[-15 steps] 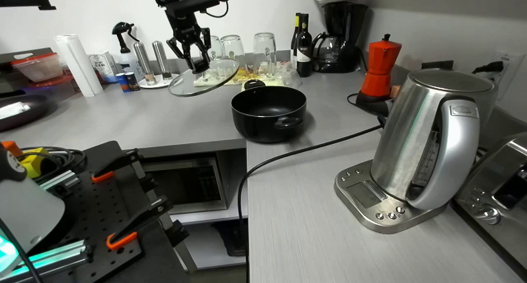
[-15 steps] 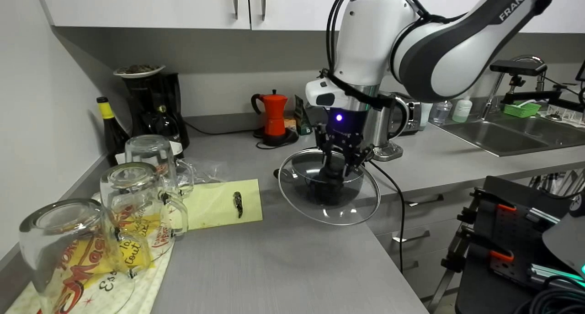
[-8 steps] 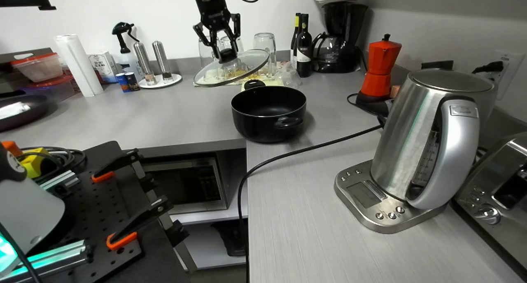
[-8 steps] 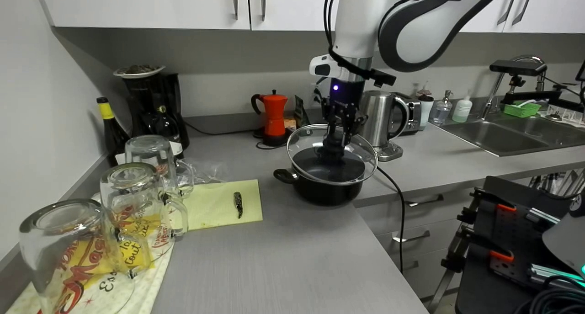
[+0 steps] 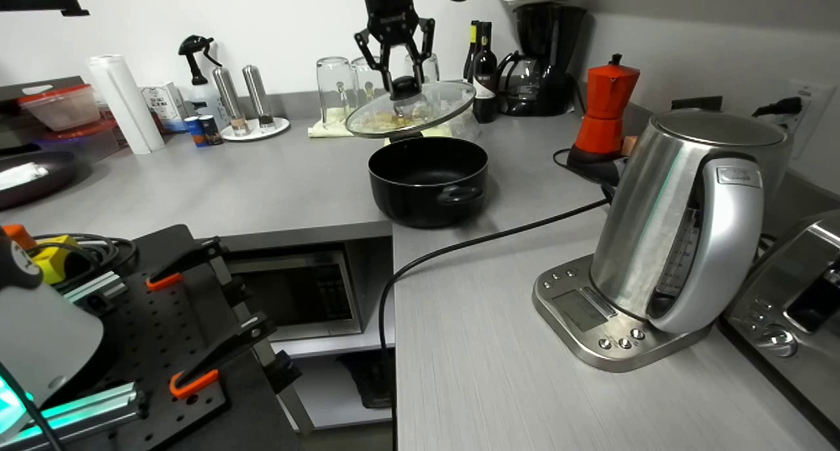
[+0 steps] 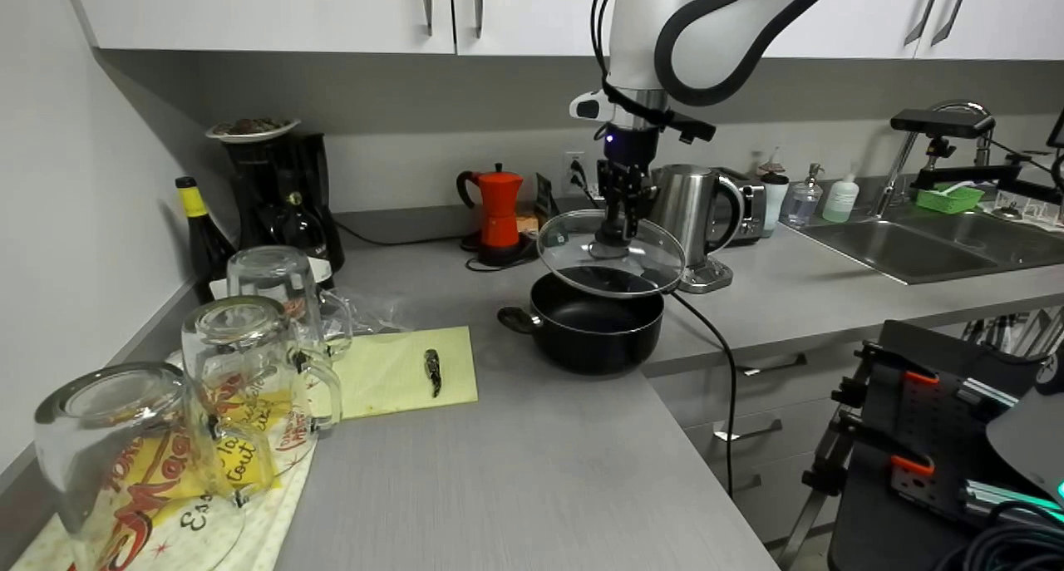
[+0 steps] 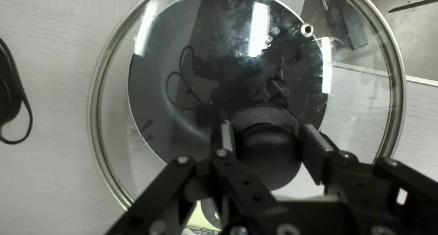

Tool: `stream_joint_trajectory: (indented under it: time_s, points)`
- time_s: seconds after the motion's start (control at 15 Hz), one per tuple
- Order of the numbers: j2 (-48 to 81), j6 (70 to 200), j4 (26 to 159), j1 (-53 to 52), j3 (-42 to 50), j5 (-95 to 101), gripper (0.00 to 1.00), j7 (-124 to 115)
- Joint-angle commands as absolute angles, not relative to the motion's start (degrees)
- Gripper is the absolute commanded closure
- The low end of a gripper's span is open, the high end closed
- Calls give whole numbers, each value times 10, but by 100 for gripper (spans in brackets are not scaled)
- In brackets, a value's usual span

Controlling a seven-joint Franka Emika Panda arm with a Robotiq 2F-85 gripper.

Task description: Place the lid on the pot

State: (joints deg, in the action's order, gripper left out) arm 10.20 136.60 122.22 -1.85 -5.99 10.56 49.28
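The clear glass lid (image 5: pixel 438 104) hangs tilted above the black pot (image 5: pixel 420 198), apart from it. My gripper (image 5: pixel 405 88) is shut on the lid's dark knob. In an exterior view the lid (image 6: pixel 569 243) is over the far part of the pot (image 6: pixel 594 342), whose near opening shows bare. My gripper (image 6: pixel 615 237) hides part of the knob there. In the wrist view the lid (image 7: pixel 397 91) fills the middle, and the jaws (image 7: pixel 267 139) stand on both sides of the knob. The pot's dark round opening shows through the glass.
The steel kettle (image 5: pixel 676 228) and red moka pot (image 5: pixel 604 103) stand on the counter near the pot. Glass mugs (image 6: pixel 249 363) and a yellow cloth (image 6: pixel 374 380) lie on its other side. A black cord (image 5: pixel 499 231) runs over the counter edge.
My gripper carries the lid sideways to above the pot, rightward in an exterior view; the other exterior view shows it rising and moving back towards the kettle. The pot stays put.
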Motion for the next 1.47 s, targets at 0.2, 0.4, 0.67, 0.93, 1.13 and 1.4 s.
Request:
stream_joint_trajectory:
  time_s: [0.2, 0.4, 0.67, 0.93, 1.13, 1.4]
  points:
    - [178, 1353, 1145, 4, -59, 69, 75, 505]
    - [207, 1353, 1124, 9, -63, 66, 75, 504]
    - [235, 1352, 1106, 11, -67, 67, 75, 504]
    - [248, 1354, 1103, 12, -71, 69, 75, 505]
    - [252, 1358, 1105, 15, -72, 68, 75, 506]
    - [255, 1360, 1106, 20, -74, 65, 75, 508]
